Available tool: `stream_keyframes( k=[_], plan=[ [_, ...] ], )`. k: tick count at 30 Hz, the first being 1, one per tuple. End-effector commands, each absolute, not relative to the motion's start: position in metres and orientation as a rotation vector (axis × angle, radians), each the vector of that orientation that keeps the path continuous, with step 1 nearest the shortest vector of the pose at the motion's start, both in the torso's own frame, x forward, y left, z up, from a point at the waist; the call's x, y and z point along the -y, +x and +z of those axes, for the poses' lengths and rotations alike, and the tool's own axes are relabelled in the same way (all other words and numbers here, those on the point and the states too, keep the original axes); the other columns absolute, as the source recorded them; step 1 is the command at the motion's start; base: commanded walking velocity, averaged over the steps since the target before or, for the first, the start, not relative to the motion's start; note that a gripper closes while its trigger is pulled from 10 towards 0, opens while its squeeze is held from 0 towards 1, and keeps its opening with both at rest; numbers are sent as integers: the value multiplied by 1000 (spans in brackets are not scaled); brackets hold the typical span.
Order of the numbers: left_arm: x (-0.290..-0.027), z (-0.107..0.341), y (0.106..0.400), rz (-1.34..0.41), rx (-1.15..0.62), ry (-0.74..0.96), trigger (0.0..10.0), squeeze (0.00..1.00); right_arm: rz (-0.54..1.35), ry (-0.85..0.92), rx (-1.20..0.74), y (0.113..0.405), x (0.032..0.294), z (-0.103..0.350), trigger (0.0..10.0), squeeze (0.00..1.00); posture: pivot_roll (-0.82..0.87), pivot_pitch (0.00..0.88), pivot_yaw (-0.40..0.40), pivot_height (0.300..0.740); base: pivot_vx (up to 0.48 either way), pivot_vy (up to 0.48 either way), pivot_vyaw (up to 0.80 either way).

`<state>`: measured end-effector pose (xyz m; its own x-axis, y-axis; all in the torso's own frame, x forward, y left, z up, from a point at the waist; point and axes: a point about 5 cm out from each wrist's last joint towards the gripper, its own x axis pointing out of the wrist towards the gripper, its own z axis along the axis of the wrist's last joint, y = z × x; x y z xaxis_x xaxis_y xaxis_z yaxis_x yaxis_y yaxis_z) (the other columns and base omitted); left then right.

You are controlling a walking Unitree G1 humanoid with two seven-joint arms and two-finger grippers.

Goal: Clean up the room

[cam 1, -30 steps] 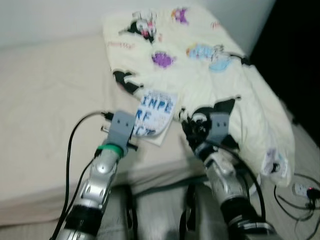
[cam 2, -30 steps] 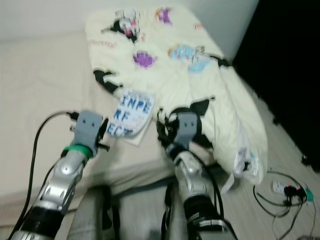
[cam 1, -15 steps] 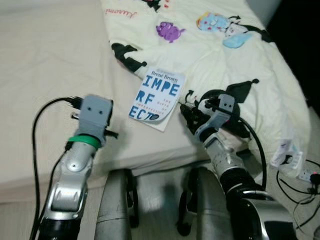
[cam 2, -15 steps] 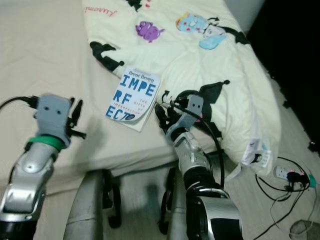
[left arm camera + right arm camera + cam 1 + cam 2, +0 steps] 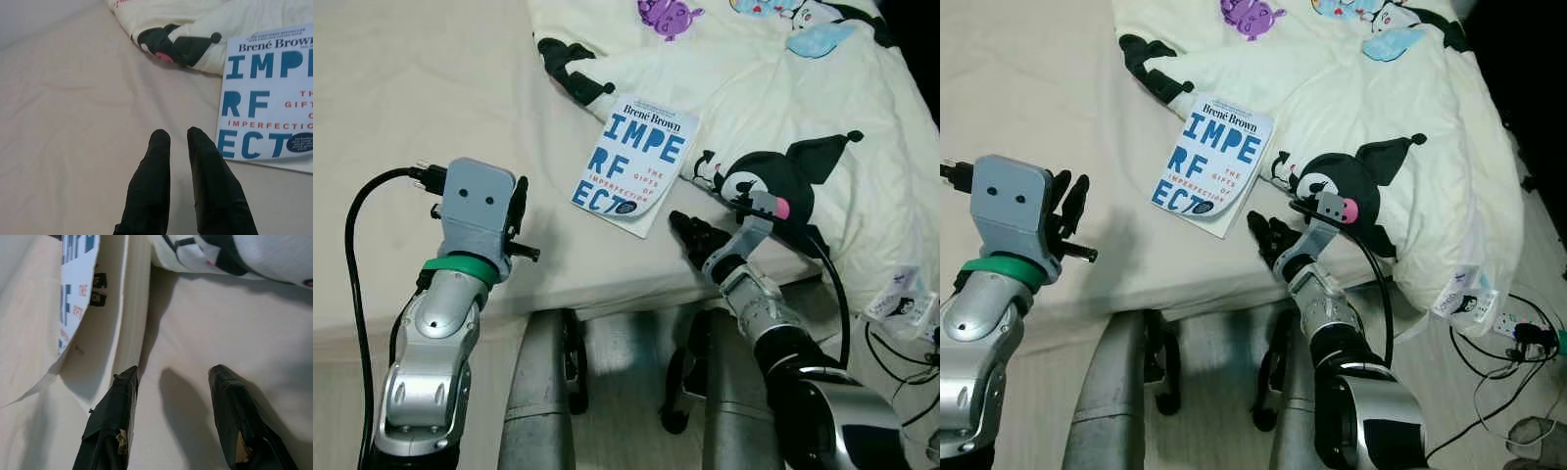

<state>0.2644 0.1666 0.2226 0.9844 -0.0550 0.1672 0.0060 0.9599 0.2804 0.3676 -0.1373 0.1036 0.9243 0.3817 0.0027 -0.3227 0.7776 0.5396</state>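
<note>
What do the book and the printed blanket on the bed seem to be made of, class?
Book: likely a paperback with a glossy paper cover; its bottom corner curls up. Blanket: looks like soft padded fabric, matte; it puffs and creases.

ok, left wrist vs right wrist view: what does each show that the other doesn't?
Left wrist: the book front cover with its title print, and the left gripper, fingers nearly together, over bare sheet.
Right wrist: the book's page edge and its lifted cover corner, with the right gripper open, one finger next to that edge.
Both: the book, the sheet and the cartoon-print comforter.
</note>
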Motion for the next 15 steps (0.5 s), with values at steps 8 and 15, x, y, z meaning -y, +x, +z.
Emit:
stream_keyframes(
  k=[8, 15],
  plan=[
    [-172, 224, 250, -14, 125, 280, 10000, 0, 511, 559, -146, 371, 119, 109, 10000, 0, 242, 488, 105, 607, 0, 0, 0],
    [-171, 229, 248, -11, 117, 281, 10000, 0, 603, 593, -217, 372, 98, 113, 10000, 0, 256, 485, 105, 607, 0, 0, 0]
  ],
)
